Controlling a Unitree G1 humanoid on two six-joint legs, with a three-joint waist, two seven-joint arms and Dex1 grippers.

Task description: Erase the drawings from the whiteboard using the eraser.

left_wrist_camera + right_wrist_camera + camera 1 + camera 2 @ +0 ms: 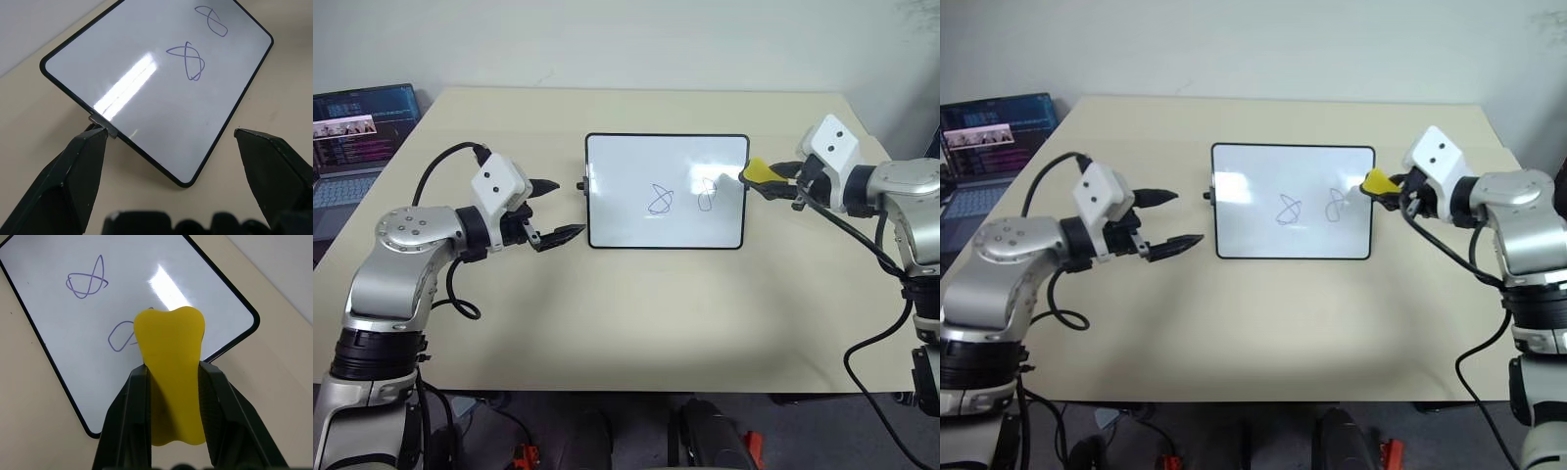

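The small glossy white whiteboard (667, 191) with its thin black frame lay flat near the middle of the pale beige table (626, 323). Two thin blue marker drawings (662, 199) were visible on its right half — a looped one near the centre and a second (707, 194) close to the right edge, just beside the eraser's tip. The right gripper (172, 377) was clenched on the small yellow rounded eraser (171, 391), which sat at the board's right edge, seemingly raised off the surface rather than pressed to it. The left gripper (553, 209) hung with its black fingers spread wide and nothing between them, just left of the board, one fingertip (93, 142) close to the small black knob (103, 125) on that side.

The likely trouble was the board sliding — with the left gripper not clamped on it, a sideways wipe could push it leftward instead of cleaning it. A tilted eraser might also skim over the ink and leave streaks.
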